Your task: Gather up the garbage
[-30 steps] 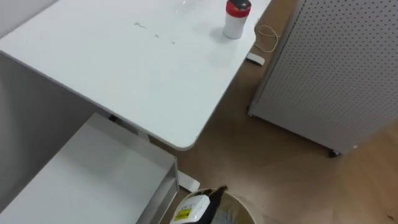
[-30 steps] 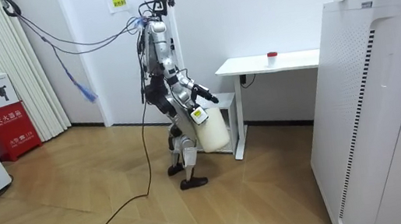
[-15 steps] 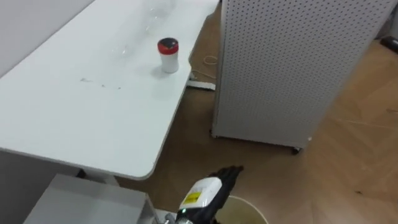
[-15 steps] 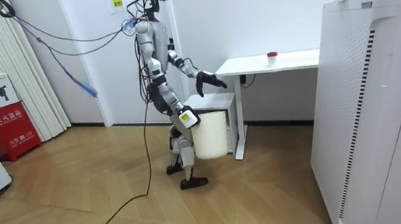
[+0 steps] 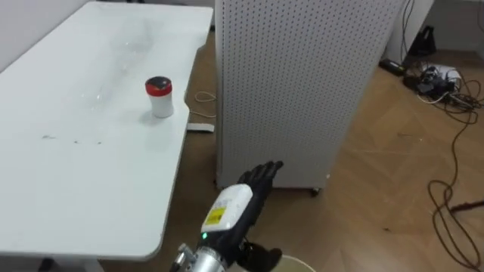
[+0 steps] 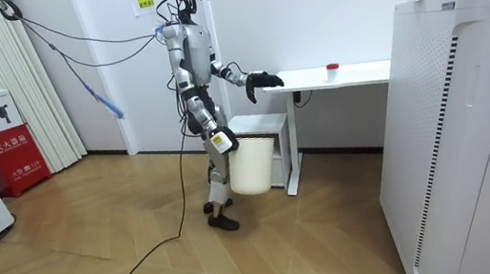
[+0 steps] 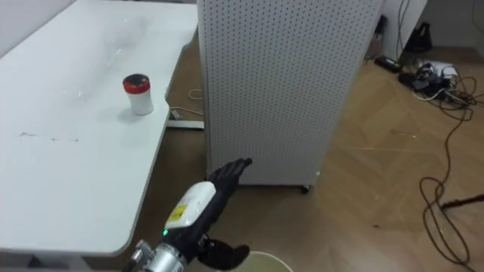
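Observation:
A small white cup with a red lid (image 5: pixel 159 97) stands upright on the white desk (image 5: pixel 68 174), towards its far end. I stand upright at the desk's near end. My left hand (image 5: pixel 253 185) is raised in front of me at about desk height (image 6: pixel 266 80), fingers straight and holding nothing, well short of the cup. My right hand (image 6: pixel 225 147) hangs low at my side, curled on the rim of a white bin (image 6: pixel 254 166) that hangs clear of the floor. The bin's rim (image 5: pixel 296 266) shows at the bottom edge of the eye views.
A tall white perforated cabinet (image 5: pixel 302 83) stands just right of the desk, with a narrow strip of wood floor between them. The desk's white foot and a cord (image 5: pixel 200 127) lie in that strip. Dark cables (image 5: pixel 446 83) sprawl on the floor at the right. A shelf unit (image 6: pixel 259 130) sits beside the desk's near end.
I have straightened up from a bent stance. My left arm rose from beside the bin to desk height. The eye view swung up and right, bringing the cabinet towards the middle.

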Tool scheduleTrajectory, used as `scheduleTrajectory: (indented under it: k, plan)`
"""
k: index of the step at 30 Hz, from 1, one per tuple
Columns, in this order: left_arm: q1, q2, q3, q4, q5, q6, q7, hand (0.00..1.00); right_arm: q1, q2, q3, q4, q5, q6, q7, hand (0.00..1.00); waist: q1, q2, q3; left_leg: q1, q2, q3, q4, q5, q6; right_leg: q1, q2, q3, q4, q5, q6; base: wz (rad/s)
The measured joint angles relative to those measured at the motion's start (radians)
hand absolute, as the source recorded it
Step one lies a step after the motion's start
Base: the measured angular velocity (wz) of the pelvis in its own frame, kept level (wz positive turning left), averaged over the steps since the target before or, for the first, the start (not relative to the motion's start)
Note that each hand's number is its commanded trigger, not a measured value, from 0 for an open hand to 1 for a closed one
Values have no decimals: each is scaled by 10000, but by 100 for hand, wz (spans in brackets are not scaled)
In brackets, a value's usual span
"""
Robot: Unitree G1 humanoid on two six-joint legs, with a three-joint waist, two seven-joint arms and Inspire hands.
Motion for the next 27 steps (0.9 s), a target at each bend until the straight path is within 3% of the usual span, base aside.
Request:
scheduleTrajectory:
  k: [1,2,3,5,11,19,27]
  plan:
    - [35,10,103,-73,-31,0,-1,0,-15,-14,-2,-5,-49,-2,3,100,53,14,-4,-39,-15,-82,33,4,-6,0,26,85,-117,-1,-5,-36]
    - [170,90,358,-302,-20,-1,-2,0,-64,1,-2,-9,-223,1,16,100,193,65,-14,-117,-36,-733,81,6,-7,6,157,258,-351,58,-70,-51]
    - [320,180,641,-497,-17,-2,4,0,-73,70,-2,-14,-390,0,-4,100,177,71,-23,-132,-60,-1662,102,8,-6,95,270,255,-491,145,-127,-47]
    - [595,277,1002,-884,-11,-6,132,0,-34,58,-82,-9,-402,-3,-4,100,70,66,-44,-102,-61,-2244,74,22,-30,324,365,205,-682,227,-154,-10]
    - [1373,566,1726,-1964,-43,-336,1511,0,403,-99,-202,-49,-550,-9,-303,100,141,62,-72,-36,9,-2431,3,63,-95,527,493,184,-973,293,-188,3]
    - [1470,759,2322,-1964,-46,-406,2476,0,671,-96,-412,-203,-772,-9,-416,100,421,77,-127,236,55,-2934,-164,124,-171,1054,674,80,-1538,447,-200,5]
    - [1505,813,3404,-2286,-186,-408,3092,0,785,-98,-489,-273,-1142,-2,-394,100,564,112,-132,312,214,-2982,-133,150,-217,1432,848,-57,-2083,603,-269,2]
